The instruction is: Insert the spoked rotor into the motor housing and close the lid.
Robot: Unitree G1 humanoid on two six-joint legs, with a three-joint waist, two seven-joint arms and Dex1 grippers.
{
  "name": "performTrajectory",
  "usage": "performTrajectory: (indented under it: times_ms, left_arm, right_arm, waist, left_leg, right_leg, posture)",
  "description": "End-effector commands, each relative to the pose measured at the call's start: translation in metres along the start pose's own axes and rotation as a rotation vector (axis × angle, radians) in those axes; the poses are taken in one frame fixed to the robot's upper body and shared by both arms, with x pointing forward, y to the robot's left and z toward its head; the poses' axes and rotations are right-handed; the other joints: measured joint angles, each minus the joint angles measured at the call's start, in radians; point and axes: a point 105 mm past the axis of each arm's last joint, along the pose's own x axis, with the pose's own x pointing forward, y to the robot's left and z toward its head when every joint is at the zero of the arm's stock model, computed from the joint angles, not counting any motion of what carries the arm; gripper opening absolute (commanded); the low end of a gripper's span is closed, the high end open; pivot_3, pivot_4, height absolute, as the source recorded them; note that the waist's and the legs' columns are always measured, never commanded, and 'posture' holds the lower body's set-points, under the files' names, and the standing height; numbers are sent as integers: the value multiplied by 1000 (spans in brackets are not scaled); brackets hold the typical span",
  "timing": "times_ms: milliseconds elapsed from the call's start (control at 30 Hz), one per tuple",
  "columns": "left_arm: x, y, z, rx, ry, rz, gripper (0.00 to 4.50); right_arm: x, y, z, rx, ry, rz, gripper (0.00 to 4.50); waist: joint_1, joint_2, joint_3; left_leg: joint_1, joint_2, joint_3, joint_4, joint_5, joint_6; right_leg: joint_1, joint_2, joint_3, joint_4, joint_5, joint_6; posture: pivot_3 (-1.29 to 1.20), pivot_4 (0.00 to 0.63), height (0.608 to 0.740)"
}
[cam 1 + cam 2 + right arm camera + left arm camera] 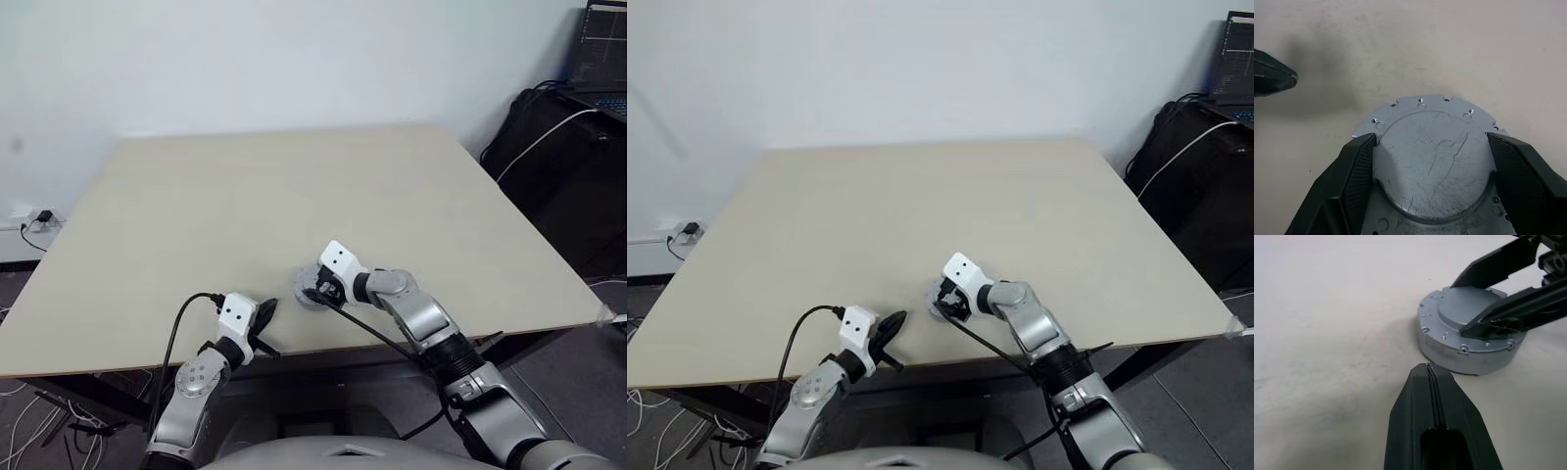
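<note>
Key relation: the lid (1432,156) lies directly between the right gripper (1432,169) fingers, one pad (1359,174) against each side of its raised smooth centre; fingers straddle it across its width.
Lid seating: smooth face up, level on the round silvery body under it (1469,357), on the table (245,196) near its front edge. Looks closed; judged, not confirmed.
Motor housing: taken to be that body; windings hidden under the lid.
Spoked rotor: cannot see it; presumably inside.
Right jaws: spread wide, grasping the lid's raised centre by its edge.
Left gripper (1427,369): clenched, holding nothing; tip just beside the body's side wall, apart from it.
Long axis: none, the lid is round; any grip line works.
Nearer arm: right, already on the part.
Count: one lid, one body, two grippers.
Stage (judgement): final seating or release.
</note>
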Motion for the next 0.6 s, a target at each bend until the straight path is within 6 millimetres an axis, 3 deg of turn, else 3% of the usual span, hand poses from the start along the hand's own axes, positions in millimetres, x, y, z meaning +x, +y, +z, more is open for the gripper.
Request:
performTrajectory:
  times_ms: [33, 300, 600]
  left_arm:
    - [13, 3, 23, 44, -46, 2, 0]
    - [43, -1, 48, 104, -57, -168, 0]
    - [78, 3, 42, -129, 87, -227, 0]
  right_arm:
    - [-1, -2, -16, 29, 53, -22, 3227]
    - [0, 3, -16, 55, 50, -13, 3227]
    - [-2, 4, -17, 69, 49, -23, 3227]
  waist:
    - [2, 0, 0]
    - [2, 0, 0]
    - [1, -1, -1]
  left_leg:
    - [1, 0, 0, 0, 0, 0]
    - [6, 0, 0, -1, 0, 0]
    - [6, 0, 0, -1, 0, 1]
  right_leg:
    - [1, 0, 0, 0, 0, 0]
    - [7, 2, -1, 0, 0, 0]
    - [6, 3, 0, -2, -1, 0]
  posture:
    - [0, 0, 740]
    - [0, 0, 740]
    - [0, 0, 740]
